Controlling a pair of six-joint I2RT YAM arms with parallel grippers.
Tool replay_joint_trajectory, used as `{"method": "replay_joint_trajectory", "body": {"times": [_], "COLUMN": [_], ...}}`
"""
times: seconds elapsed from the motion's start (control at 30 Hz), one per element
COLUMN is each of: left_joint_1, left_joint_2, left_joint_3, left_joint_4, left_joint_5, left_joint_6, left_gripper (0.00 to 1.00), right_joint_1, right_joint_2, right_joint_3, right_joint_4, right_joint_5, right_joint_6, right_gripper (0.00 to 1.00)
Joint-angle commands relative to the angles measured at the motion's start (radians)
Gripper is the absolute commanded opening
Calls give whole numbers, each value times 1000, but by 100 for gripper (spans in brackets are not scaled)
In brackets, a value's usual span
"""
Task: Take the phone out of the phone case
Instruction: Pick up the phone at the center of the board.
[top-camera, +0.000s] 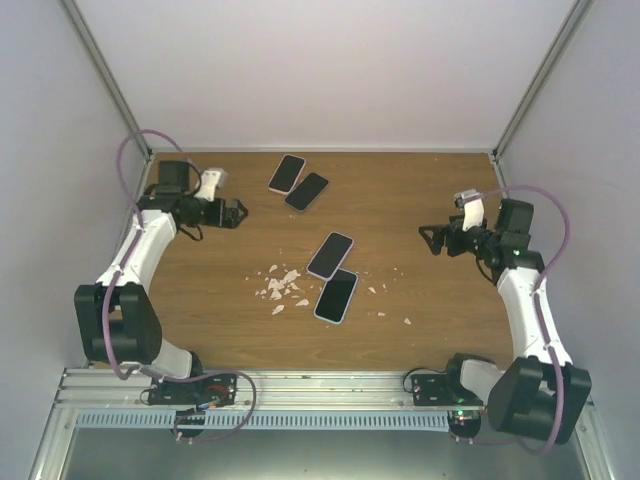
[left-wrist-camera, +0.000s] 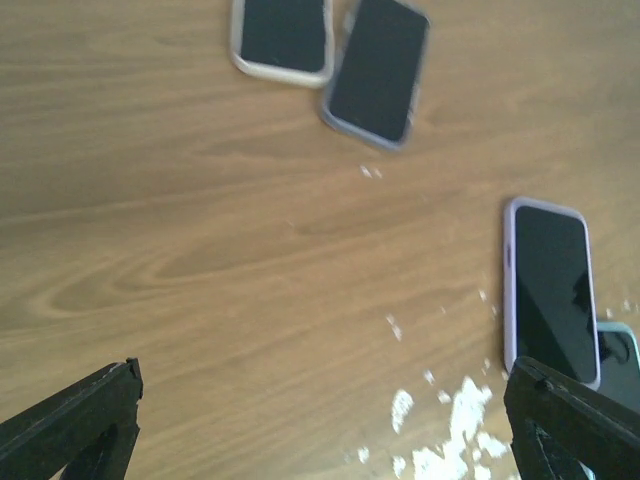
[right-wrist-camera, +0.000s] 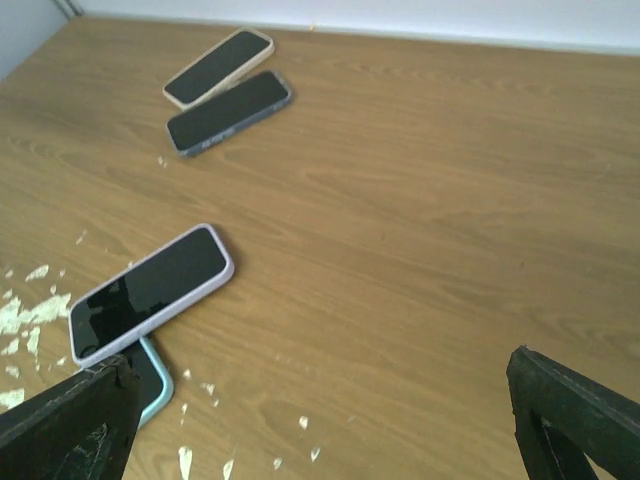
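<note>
Several cased phones lie screen-up on the wooden table. A lilac-cased phone rests with one end over a teal-cased phone at mid-table. Farther back lie a cream-cased phone and a blue-grey-cased phone, side by side. My left gripper hovers open at the left, holding nothing. My right gripper hovers open at the right, also holding nothing.
White flakes are scattered on the wood left of the middle pair, with a few more to their right. Pale walls close in the table at the back and both sides.
</note>
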Motion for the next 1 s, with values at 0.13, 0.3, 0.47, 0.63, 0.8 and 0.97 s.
{"method": "replay_joint_trajectory", "body": {"times": [0.13, 0.3, 0.47, 0.63, 0.8, 0.97], "left_joint_1": [-252, -454, -685, -917, -1066, -1107], "left_joint_2": [-105, -126, -115, -51, 48, 123], "left_joint_3": [-123, -171, -220, -256, -258, -237], "left_joint_4": [17, 20, 51, 94, 122, 124], "left_joint_5": [-92, -144, -248, -385, -435, -397], "left_joint_6": [113, 163, 201, 206, 209, 190], "left_gripper": [99, 99, 99, 99, 99, 99], "right_joint_1": [51, 52, 45, 31, 16, 6], "right_joint_2": [-119, -134, -134, -140, -144, -149], "right_joint_3": [-127, -154, -162, -166, -166, -168], "right_joint_4": [63, 78, 90, 97, 102, 103], "right_joint_5": [91, 113, 122, 121, 115, 109], "right_joint_6": [-26, -36, -41, -46, -51, -55], "right_gripper": [99, 100, 100, 100, 100, 100]}}
